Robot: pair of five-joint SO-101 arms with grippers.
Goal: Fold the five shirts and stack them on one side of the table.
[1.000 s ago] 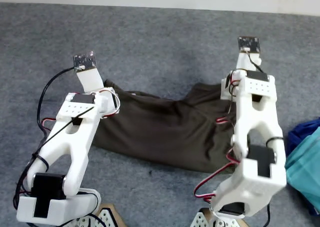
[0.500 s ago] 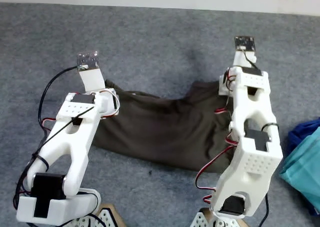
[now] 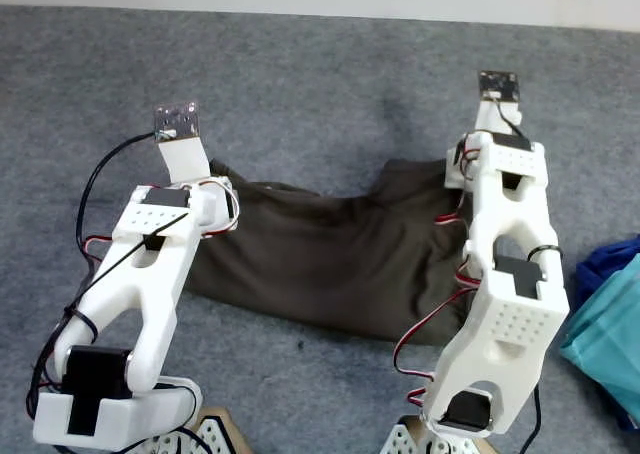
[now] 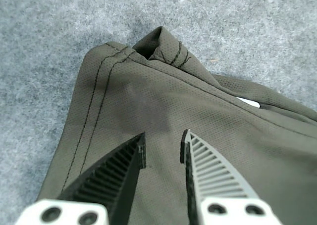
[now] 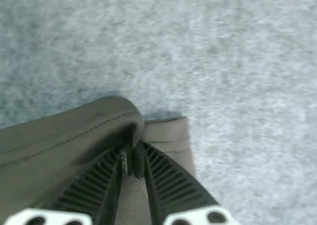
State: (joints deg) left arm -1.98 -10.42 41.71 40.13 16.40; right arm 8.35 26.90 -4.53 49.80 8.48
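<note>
Shirt (image 3: pixel 330 259) pinched (right fingers (image 5: pixel 106 185)), arm (image 3: pixel 510 224) shifted right

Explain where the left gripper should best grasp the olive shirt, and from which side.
Probably the stitched corner fold of the olive shirt, from above: it stands puckered up off the table, just ahead of the open left gripper.

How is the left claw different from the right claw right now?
The left gripper is open, with nothing between its fingers. The right gripper is pinched shut on the dark shirt. The left gripper is over a flat stretch of the cloth, while the right gripper is at a bunched-up edge. Both have black ribbed fingers and are at the same shirt.
</note>
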